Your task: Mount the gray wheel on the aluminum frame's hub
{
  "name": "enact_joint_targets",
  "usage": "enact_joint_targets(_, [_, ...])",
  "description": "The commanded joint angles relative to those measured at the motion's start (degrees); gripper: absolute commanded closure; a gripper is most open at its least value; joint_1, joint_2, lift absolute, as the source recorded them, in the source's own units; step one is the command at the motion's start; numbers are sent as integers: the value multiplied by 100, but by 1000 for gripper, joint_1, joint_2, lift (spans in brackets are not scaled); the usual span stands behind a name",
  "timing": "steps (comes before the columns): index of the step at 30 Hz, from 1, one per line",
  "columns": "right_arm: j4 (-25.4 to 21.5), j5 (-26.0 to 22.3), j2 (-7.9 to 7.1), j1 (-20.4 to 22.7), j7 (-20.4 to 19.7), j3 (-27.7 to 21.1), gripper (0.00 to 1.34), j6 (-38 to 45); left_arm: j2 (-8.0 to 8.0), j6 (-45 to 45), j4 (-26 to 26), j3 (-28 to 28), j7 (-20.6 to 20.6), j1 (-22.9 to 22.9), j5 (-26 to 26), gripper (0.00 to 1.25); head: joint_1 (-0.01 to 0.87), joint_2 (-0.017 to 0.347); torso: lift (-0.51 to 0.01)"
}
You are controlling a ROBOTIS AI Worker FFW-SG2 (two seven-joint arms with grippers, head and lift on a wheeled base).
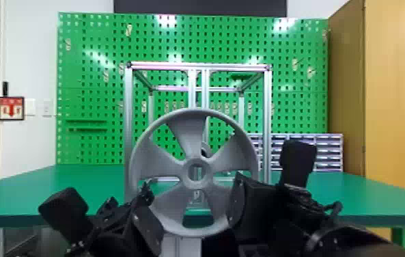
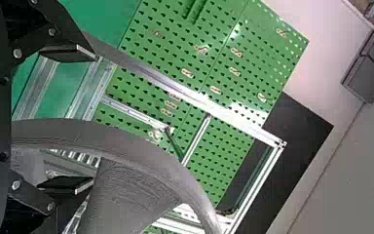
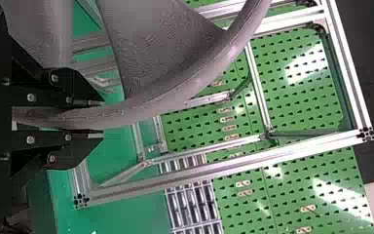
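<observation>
Head view, gray wheel (image 1: 187,136) upright before the aluminum frame (image 1: 128,112), left gripper (image 1: 151,208) and right gripper (image 1: 239,201) before the frame's left and right halves, left wrist view, fingers spread around the wheel's rim, right wrist view, fingers clamping the rim before the frame

The left pincer (image 1: 147,209) has slack on both sides of the gray wheel's (image 1: 189,133) rim, which blocks the way across to the right pincer (image 1: 238,202); beyond both, the aluminum frame's (image 1: 128,119) spaced uprights leave gaps.
</observation>
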Motion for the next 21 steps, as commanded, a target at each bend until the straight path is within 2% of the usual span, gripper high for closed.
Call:
enact_joint_targets(1, [-8, -16, 5, 10, 0, -4, 1076, -42, -18, 5, 35, 32, 1, -23, 1, 387, -5, 6, -499])
enact_joint_targets(16, [-43, -77, 5, 28, 0, 13, 1076, -68, -115, 304, 202, 111, -148, -93, 106, 611, -5, 6, -499])
enact_joint_targets(19, [-43, -77, 5, 36, 0, 13, 1076, -77, -159, 374, 211, 119, -192, -119, 97, 710, -5, 6, -499])
enact_joint_targets(21, [-43, -77, 5, 45, 0, 22, 1076, -77, -185, 400, 211, 111, -218, -146, 89, 714, -5, 6, -499])
